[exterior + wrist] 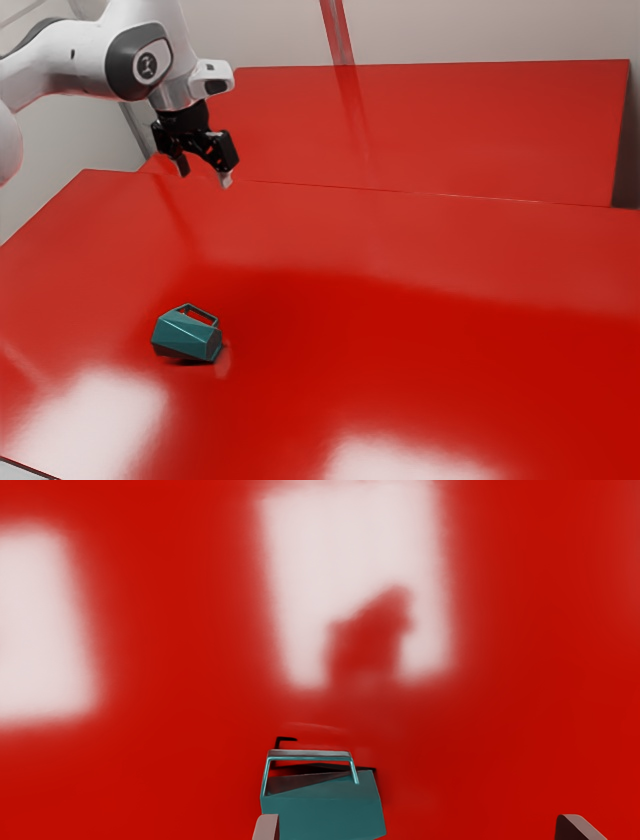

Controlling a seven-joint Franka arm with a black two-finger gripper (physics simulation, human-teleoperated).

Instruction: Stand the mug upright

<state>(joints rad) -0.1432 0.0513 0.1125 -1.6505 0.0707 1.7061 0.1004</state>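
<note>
Released at the pincer (205,177), with fingers (266,827) spread wide and nothing gripped; poised high above the mug (186,335) and well apart from it; to be found lying on its side on the red table (400,330), with handle (310,754) turned upward; impossible to make out the open end. Likely to go wrong by coming down off-centre, given a mug nearer one finger in the wrist view; liable then to land a fingertip on it, or shove it over the glossy table; liable also to snag on the upturned handle, the nearest obstacle; prone to topple back after too early a release, or to end mouth-down after a wrong turn. Near the mug, bright glare (95,420); far behind it, a red panel (450,130) and pale wall (480,30), probably too distant to hinder.
</note>
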